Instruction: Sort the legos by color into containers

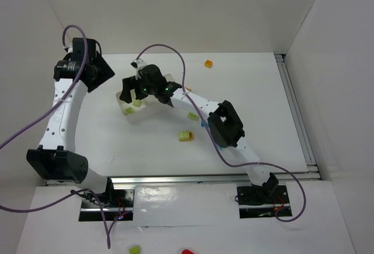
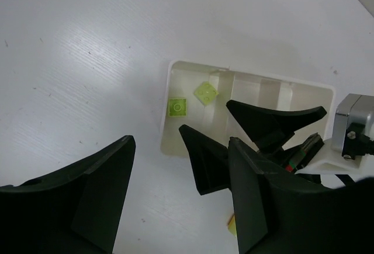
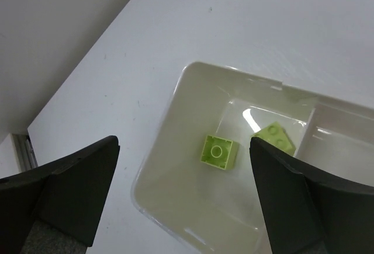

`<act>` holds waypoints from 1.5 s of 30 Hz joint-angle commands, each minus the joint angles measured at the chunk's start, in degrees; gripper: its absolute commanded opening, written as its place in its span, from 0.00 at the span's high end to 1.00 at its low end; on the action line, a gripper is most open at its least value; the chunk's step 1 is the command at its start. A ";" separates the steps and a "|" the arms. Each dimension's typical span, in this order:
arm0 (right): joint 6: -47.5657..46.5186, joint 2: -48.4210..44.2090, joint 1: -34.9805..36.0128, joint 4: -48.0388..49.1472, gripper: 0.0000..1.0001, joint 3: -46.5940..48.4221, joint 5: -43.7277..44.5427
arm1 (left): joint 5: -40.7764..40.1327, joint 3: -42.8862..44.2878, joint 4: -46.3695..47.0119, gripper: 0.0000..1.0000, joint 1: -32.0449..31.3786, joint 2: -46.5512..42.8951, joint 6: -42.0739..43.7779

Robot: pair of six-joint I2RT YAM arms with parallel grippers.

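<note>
The white three-compartment tray [image 1: 140, 114] lies left of centre. Its end compartment holds two lime green bricks [image 3: 217, 151] [image 3: 274, 137], also seen in the left wrist view [image 2: 177, 107] [image 2: 205, 92]. My right gripper [image 1: 135, 88] hangs open and empty just above that compartment [image 3: 184, 149]. My left gripper [image 1: 102, 70] is open and empty, raised to the left of the tray [image 2: 182, 149]. Loose on the table are an orange brick [image 1: 208, 63], two lime bricks [image 1: 186, 135] [image 1: 193, 115], and a cyan brick [image 1: 203, 124] partly hidden under the right arm.
The right arm's fingers [image 2: 274, 117] cross the tray [image 2: 169, 131] in the left wrist view. White walls enclose the table at the back and sides. A metal rail [image 1: 298, 114] runs along the right edge. A lime brick [image 1: 134, 249] and a red object [image 1: 187, 252] lie in front of the arm bases.
</note>
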 commanded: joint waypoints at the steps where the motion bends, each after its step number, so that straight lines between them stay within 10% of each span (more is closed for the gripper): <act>1: -0.69 -7.15 -0.37 -0.25 0.00 -3.91 3.98 | 2.29 -1.14 0.35 0.25 0.43 -1.60 1.79; 5: -1.91 -26.45 -2.74 5.91 0.00 -24.03 11.10 | 2.91 -2.45 2.45 0.29 -2.29 -1.60 4.50; 10: -1.92 -43.11 -7.57 3.65 0.24 -50.20 19.81 | 3.61 -5.00 2.98 0.33 -8.53 1.90 5.31; 17: -4.47 -52.00 -11.26 -7.53 0.26 -63.43 26.42 | 7.21 -7.90 4.83 0.35 -21.44 6.65 7.94; 33: -30.30 -31.27 -8.90 -12.98 0.16 -48.51 23.60 | 4.67 -12.39 5.45 0.35 -25.15 5.52 5.74; 41: -30.31 -26.61 -11.89 -9.82 0.31 -48.42 14.99 | 3.53 -10.19 4.39 0.35 -24.10 4.99 5.74; 45: -29.08 -27.47 -12.41 -9.29 0.55 -49.64 13.05 | 3.00 -9.67 3.78 0.35 -23.04 4.46 6.27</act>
